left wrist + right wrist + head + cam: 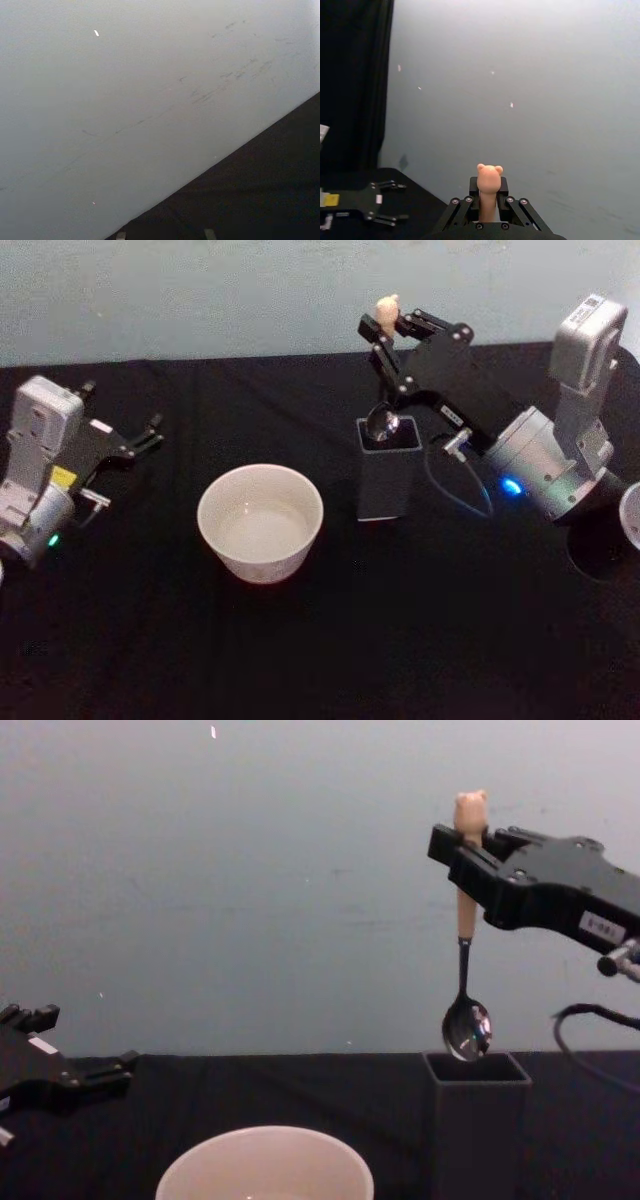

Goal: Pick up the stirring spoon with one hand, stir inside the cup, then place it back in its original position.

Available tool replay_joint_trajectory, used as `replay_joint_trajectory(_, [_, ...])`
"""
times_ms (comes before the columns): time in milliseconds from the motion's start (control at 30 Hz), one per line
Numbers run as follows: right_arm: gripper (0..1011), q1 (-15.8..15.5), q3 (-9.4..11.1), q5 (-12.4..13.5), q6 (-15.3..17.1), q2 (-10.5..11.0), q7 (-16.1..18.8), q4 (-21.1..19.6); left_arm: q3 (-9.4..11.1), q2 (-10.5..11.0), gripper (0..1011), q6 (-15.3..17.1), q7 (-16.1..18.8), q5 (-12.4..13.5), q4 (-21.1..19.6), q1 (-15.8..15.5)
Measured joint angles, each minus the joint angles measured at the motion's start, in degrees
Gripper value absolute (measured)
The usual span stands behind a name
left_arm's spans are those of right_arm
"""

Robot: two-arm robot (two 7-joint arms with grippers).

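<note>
**Spoon clear of its holder, held high on the handle**

Our right gripper (468, 845) is clamped on the slim stirring spoon with the cream bear-head handle top, thin metal shaft and small metal bowl (465, 935). The jaws close on the cream handle just under the bear head, which stands above them in the right wrist view (489, 176). The spoon hangs upright, its shiny bowl (383, 423) just above the open mouth of the small dark grey square-sided holder box (476, 1120), which stands right of centre on the black table (150, 640). The wide round cream-white cup (260, 522) sits near the table's middle, to the left of the holder and apart from it.

We judge the spoon light and rigid, but the smooth handle could swivel between the jaws if the bowl knocks the cup wall. The grip near the top leaves a long free shaft, good for reaching down into the cup. The thin-rimmed cup looks light enough to slide.

Our left gripper (140, 440) rests parked near the table's left edge, fingers apart.
</note>
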Motion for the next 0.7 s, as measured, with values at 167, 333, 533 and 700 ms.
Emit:
replay_joint_trajectory(167, [214,0.58,0.47,-1.11,0.18,-0.80,-0.92,1.69,0.00,0.00,1001,0.00,0.00,0.00,0.00,0.00])
replay_joint_trajectory(333, [215,1.17,0.80,-1.97,0.41,-1.69,-1.32,3.34,0.00,0.00,1001,0.00,0.00,0.00,0.00,0.00])
replay_joint_trajectory(533, [215,1.73,0.90,-2.40,0.60,-2.57,-1.35,4.72,0.00,0.00,1001,0.00,0.00,0.00,0.00,0.00])
replay_joint_trajectory(700, [215,1.80,0.89,-2.47,0.85,-2.83,-1.10,5.25,0.00,0.00,1001,0.00,0.00,0.00,0.00,0.00])
